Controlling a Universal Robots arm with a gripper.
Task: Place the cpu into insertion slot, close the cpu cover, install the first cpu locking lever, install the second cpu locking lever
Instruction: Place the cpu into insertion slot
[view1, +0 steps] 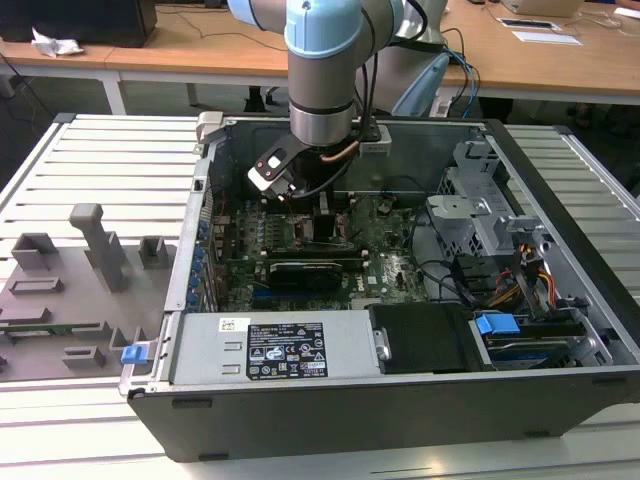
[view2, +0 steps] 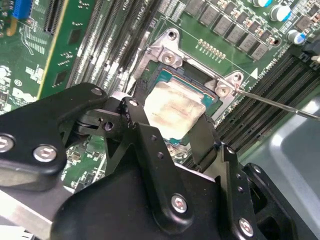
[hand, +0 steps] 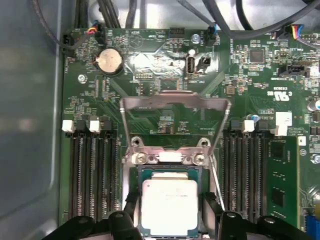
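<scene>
Silvery-grey square cpu (hand: 170, 215) sitting in black-framed insertion slot (hand: 170, 174).
In grey metal case (view1: 400, 420), over green motherboard (hand: 260, 100), black gripper (hand: 170, 200) is open around chip edges; thin silvery cpu cover (hand: 175, 106) is being stood open for access.

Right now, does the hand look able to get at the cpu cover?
Probably yes: the cpu cover stands swung open with nothing over it, just beyond the insertion slot, where the hand sits at the cpu.
</scene>
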